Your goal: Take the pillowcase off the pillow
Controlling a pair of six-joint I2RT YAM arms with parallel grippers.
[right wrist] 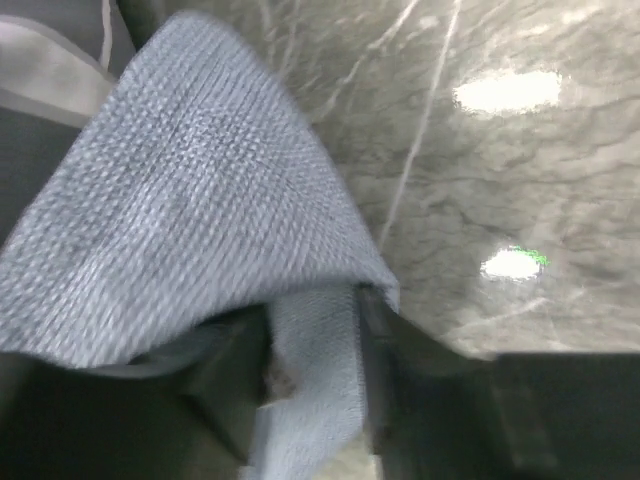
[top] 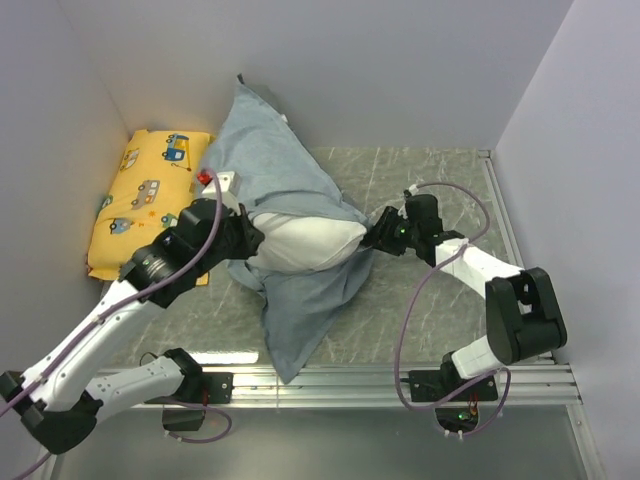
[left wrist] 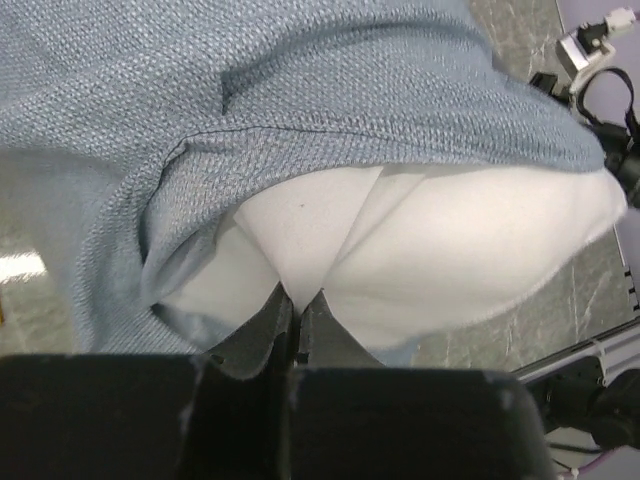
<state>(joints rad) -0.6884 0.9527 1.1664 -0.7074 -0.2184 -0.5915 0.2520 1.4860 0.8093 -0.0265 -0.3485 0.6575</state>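
The blue-grey pillowcase (top: 270,160) lies bunched over the middle of the table, one flap toward the back wall and one toward the front edge. The white pillow (top: 305,245) bulges out of it between my two grippers. My left gripper (top: 250,240) is shut on a pinch of the white pillow (left wrist: 420,250) at its left end, and the pillowcase (left wrist: 300,90) hangs over it in the left wrist view. My right gripper (top: 372,238) is at the pillow's right end, partly open around a fold of the pillowcase (right wrist: 200,200) that runs between its fingers (right wrist: 400,350).
A yellow vehicle-print pillow (top: 140,195) lies at the back left against the wall. A small red and white object (top: 210,179) sits by the left wrist. Grey walls close in the left, back and right sides. The marble tabletop (top: 420,180) shows to the right.
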